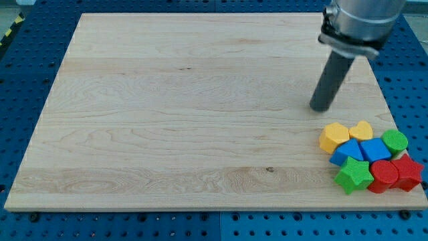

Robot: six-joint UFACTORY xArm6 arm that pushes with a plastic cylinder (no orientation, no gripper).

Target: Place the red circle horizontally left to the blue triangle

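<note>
Where the wooden board [200, 114] nears the view's bottom right corner, you find the red circle [383, 175], a round block with no long axis or heading, touching the green star [354, 175] and a red block [407, 173]; the blue triangle [347, 153] lies just up-left. Your rod slants from the view's top right; my tip [322, 108], which has no pincer, rests on the board above the yellow blocks [344, 134]. Blue pegboard [27, 60] surrounds the board

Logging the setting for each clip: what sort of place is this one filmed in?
Most likely a robotics lab bench. A pale wooden board lies on a blue perforated table, my tip rests on the board above a tight cluster of small coloured blocks at the view's lower right.
</note>
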